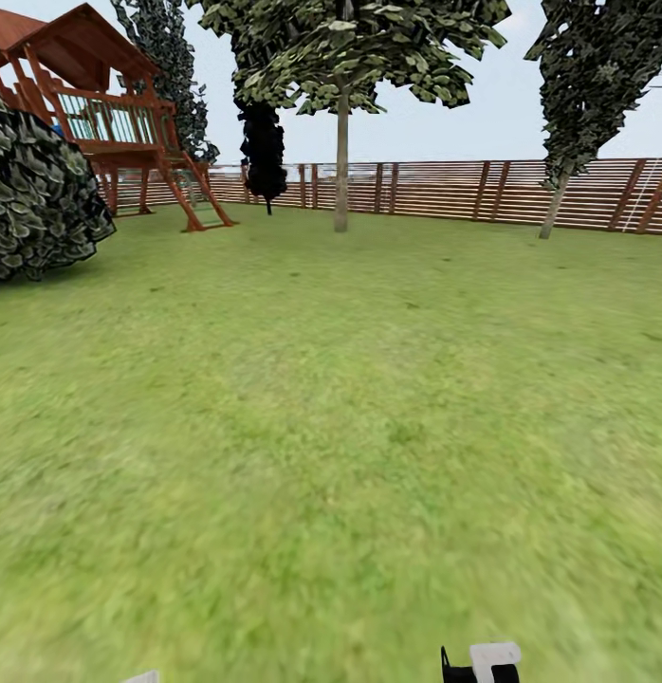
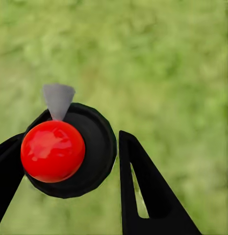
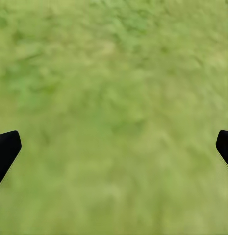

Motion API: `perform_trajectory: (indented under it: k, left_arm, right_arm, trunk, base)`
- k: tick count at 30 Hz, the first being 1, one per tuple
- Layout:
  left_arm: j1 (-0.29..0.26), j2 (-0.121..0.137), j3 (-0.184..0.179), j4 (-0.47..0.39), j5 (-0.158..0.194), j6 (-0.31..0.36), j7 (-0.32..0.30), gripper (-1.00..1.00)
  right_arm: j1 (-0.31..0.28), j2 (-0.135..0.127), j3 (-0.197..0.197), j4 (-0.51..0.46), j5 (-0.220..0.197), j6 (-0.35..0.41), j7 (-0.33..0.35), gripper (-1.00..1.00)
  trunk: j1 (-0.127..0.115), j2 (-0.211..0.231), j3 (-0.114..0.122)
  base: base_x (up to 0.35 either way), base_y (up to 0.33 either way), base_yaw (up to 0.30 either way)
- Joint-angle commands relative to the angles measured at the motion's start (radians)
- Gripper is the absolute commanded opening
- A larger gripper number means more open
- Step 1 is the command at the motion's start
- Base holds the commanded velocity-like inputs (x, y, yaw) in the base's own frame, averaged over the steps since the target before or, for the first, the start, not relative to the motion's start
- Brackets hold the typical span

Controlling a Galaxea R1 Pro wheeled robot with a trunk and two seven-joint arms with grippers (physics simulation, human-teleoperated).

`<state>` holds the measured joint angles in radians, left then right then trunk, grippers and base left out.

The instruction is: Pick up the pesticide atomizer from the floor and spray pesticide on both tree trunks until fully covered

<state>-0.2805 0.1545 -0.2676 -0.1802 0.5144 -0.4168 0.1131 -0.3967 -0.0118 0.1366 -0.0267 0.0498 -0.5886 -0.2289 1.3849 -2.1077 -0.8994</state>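
One black round-bodied pesticide atomizer point(image 2: 69, 152), red-capped, grey-nozzled, between left gripper point(image 2: 69, 196) fingers.

The left end effector point(image 2: 69, 166) points down, its two black fingers point(image 2: 143, 196) closed against a dark round object with a red top held between them. The right end effector point(image 3: 114, 152) also points down, its fingers point(image 3: 6, 149) spread wide apart at the frame's edges with nothing between them. In the head view, a black-and-white piece of the right arm point(image 1: 483, 664) peeks in at the bottom edge.
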Motion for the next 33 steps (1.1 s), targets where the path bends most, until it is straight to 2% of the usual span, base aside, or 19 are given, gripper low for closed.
perform_trajectory:
  k: [1, 27, 33]
  left_arm:
    - [0.000, 0.000, -0.008, -0.001, 0.001, -0.002, 0.008, -1.00]
    - [-0.001, 0.000, -0.008, 0.000, 0.001, -0.002, 0.008, -1.00]
    - [-0.001, 0.000, -0.008, -0.001, 0.001, -0.002, 0.008, -1.00]
  right_arm:
    - [-0.001, 0.000, 0.008, 0.001, 0.005, 0.000, -0.010, 1.00]
    - [-0.001, 0.001, 0.009, 0.001, 0.004, 0.000, -0.010, 1.00]
    - [-0.001, 0.001, 0.008, 0.001, 0.004, 0.001, -0.011, 1.00]
  trunk:
    - [0.000, 0.000, -0.001]
    - [0.000, 0.000, -0.001]
    - [0.000, 0.000, -0.001]
  base:
    - [0.339, 0.000, 0.000]
    - [0.339, 0.000, 0.000]
    - [0.339, 0.000, -0.135]
